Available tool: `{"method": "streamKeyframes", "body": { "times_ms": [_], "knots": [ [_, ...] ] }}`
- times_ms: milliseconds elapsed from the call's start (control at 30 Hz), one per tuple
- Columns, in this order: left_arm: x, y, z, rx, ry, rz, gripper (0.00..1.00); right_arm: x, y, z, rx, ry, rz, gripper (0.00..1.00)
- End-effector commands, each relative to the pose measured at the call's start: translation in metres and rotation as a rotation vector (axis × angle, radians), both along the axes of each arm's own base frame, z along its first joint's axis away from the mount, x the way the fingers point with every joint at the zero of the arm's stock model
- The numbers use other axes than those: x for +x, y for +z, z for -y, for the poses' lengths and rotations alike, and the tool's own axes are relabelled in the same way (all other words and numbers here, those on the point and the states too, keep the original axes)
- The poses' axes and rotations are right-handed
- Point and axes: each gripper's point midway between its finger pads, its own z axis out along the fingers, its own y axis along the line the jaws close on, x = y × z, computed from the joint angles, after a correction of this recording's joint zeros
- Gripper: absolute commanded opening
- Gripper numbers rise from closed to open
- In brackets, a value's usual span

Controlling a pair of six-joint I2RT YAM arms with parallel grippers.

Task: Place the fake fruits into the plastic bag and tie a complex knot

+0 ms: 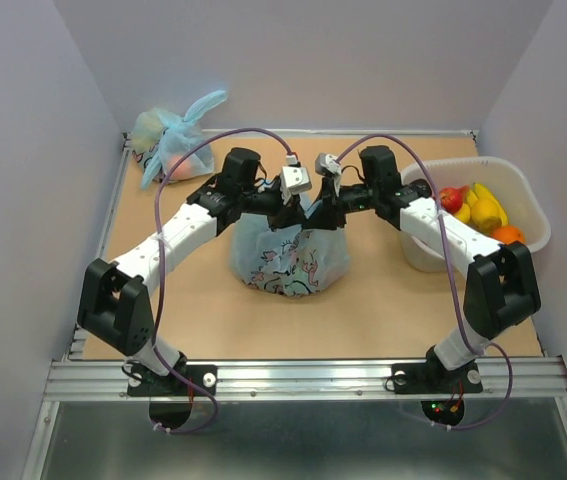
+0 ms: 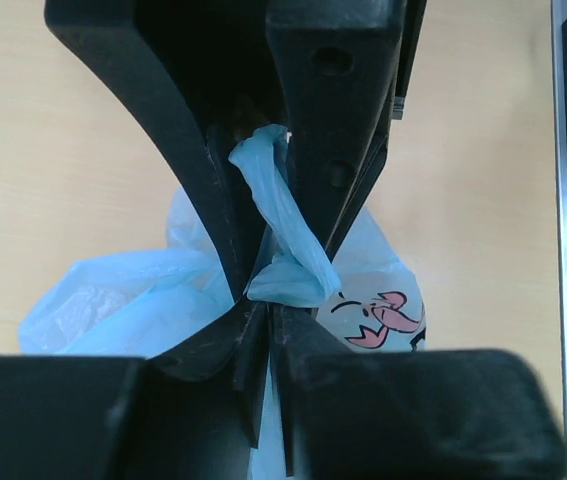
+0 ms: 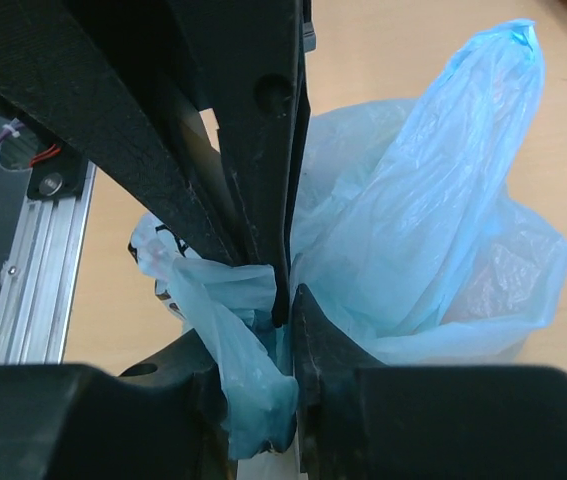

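On the tan table [image 1: 383,310], the plastic bag [image 1: 288,262] sits mid-board with the left gripper [image 1: 289,213] and right gripper [image 1: 323,212] both clamped on its twisted handles [image 2: 283,215] just above it, so this looks like the knot-tying step, and tightening probably needs them drawn apart.

Crinkly plastic bag [image 1: 288,262]; matt wood tbl [image 1: 383,300]
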Motion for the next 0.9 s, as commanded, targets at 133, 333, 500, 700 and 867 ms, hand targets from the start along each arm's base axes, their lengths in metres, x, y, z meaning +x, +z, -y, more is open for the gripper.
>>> {"method": "streamKeyframes", "body": {
  "times_ms": [133, 333, 500, 700, 867],
  "knots": [
    [-0.015, 0.068, -0.007, -0.087, -0.027, 0.135, 0.48, 0.004, 0.027, -0.006, 0.037, -0.003, 0.107, 0.00],
    [-0.022, 0.082, -0.022, -0.108, -0.010, 0.135, 0.55, 0.005, 0.027, -0.004, 0.032, -0.012, 0.121, 0.00],
    [-0.025, 0.079, -0.036, -0.078, 0.006, 0.131, 0.55, 0.005, 0.028, -0.003, 0.032, -0.013, 0.129, 0.00],
    [-0.029, 0.047, -0.061, 0.032, 0.023, 0.080, 0.49, 0.003, 0.031, -0.003, 0.037, -0.011, 0.127, 0.00],
    [-0.022, 0.038, -0.058, 0.033, 0.029, 0.090, 0.33, -0.002, 0.033, -0.003, 0.046, 0.004, 0.121, 0.01]
  ]
}}
